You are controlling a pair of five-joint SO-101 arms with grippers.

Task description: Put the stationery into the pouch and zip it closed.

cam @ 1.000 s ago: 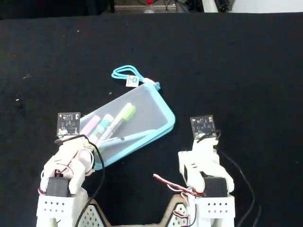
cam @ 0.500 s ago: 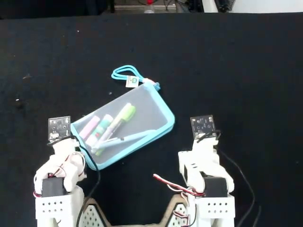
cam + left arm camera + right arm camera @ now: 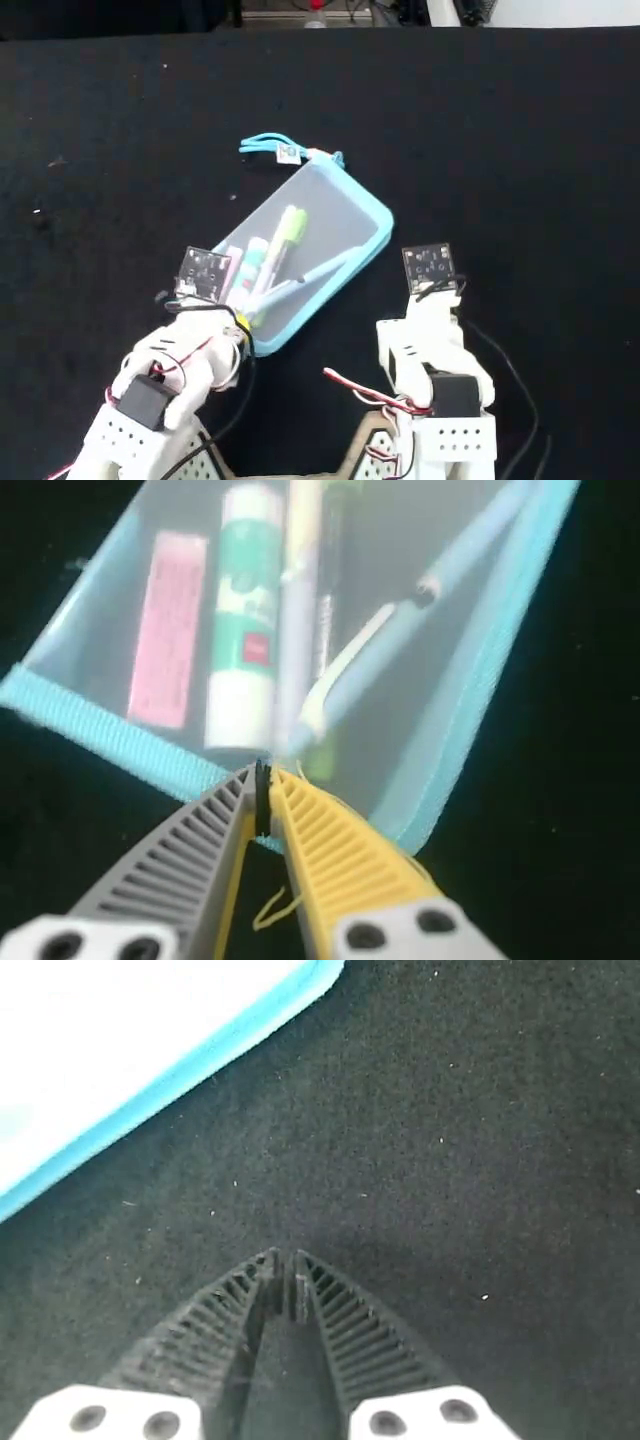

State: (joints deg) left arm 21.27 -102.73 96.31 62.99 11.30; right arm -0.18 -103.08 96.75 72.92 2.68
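Both left fingers (image 3: 330,850) shut empty over pouch (image 3: 470,660) end edge; stationery (image 3: 243,640) just beyond.

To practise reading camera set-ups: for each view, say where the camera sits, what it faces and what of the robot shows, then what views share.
High view: fixed above, looking down on the table; left arm and right arm show at the near edge.
Left wrist view: on the left arm, facing the pouch; left gripper shut empty over its edge.
Right wrist view: on the right arm, facing the table; right gripper shut.
Shared: all three show the pouch.
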